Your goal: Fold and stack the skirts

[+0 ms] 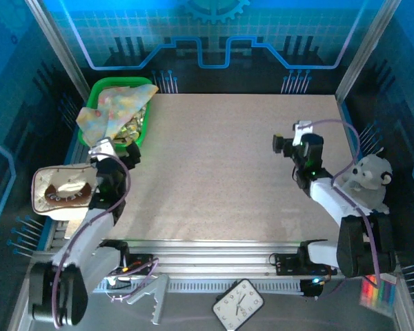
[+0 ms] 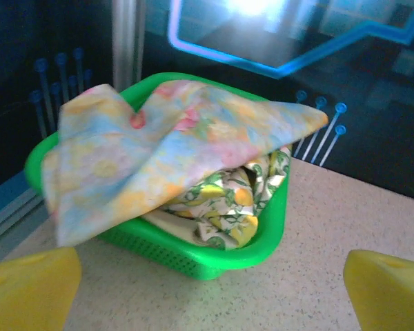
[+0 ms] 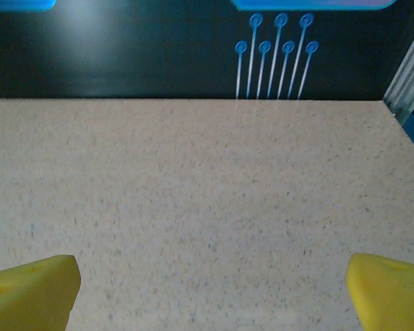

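A green basket (image 1: 95,94) stands at the table's far left corner and holds the skirts in a loose heap. On top lies a pastel yellow, blue and pink floral skirt (image 1: 117,107) (image 2: 159,145), draped over the basket's (image 2: 214,265) rim. Under it a white skirt with a yellow-and-green lemon print (image 2: 228,207) shows. My left gripper (image 1: 117,148) (image 2: 210,303) hangs open just in front of the basket, touching nothing. Over the bare right half of the table, my right gripper (image 1: 290,136) (image 3: 210,296) is open and empty.
A beige brown-trimmed pouch (image 1: 62,189) lies off the table's left edge beside my left arm. A white plush toy (image 1: 369,179) sits at the right edge near my right arm. A clock (image 1: 238,302) lies in front of the bases. Speckled tabletop (image 1: 221,172) spreads between the arms.
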### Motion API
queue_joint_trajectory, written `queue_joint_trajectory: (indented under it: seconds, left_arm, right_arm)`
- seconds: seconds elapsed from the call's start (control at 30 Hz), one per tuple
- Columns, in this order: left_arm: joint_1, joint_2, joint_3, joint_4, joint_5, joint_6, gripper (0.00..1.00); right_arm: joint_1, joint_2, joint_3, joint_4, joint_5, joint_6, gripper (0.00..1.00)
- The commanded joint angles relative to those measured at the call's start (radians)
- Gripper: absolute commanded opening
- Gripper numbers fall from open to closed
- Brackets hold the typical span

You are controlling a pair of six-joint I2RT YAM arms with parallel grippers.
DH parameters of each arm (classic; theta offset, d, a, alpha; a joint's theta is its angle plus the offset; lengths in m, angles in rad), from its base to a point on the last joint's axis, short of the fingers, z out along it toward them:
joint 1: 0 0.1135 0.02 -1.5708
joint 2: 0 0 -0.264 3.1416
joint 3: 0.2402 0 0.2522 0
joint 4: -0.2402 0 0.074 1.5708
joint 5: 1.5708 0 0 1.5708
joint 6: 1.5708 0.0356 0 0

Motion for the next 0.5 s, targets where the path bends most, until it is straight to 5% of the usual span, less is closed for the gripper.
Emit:
queue_joint_trajectory:
  seconds: [0.0,0.2,0.27,0.47]
  left_arm:
    - [0.008,-0.035,0.168,-0.446,-0.054,-0.223,0.99]
    - [0.098,0.3,0.589,-0.907,0.111,-0.479,0.99]
    - [0.124,0.407,0.674,-0.942,0.129,-0.484,0.99]
    - [0.221,0.67,0.881,-0.891,0.259,-0.398,0.99]
  right_arm:
    - [0.013,0.024,0.174,-0.343,0.086,0.18,1.0]
    - [0.016,0.071,0.308,-0.429,-0.062,0.282,1.0]
    - [0.021,0.085,0.337,-0.44,-0.121,0.276,1.0]
    - [0.073,0.075,0.401,-0.495,-0.043,0.225,1.0]
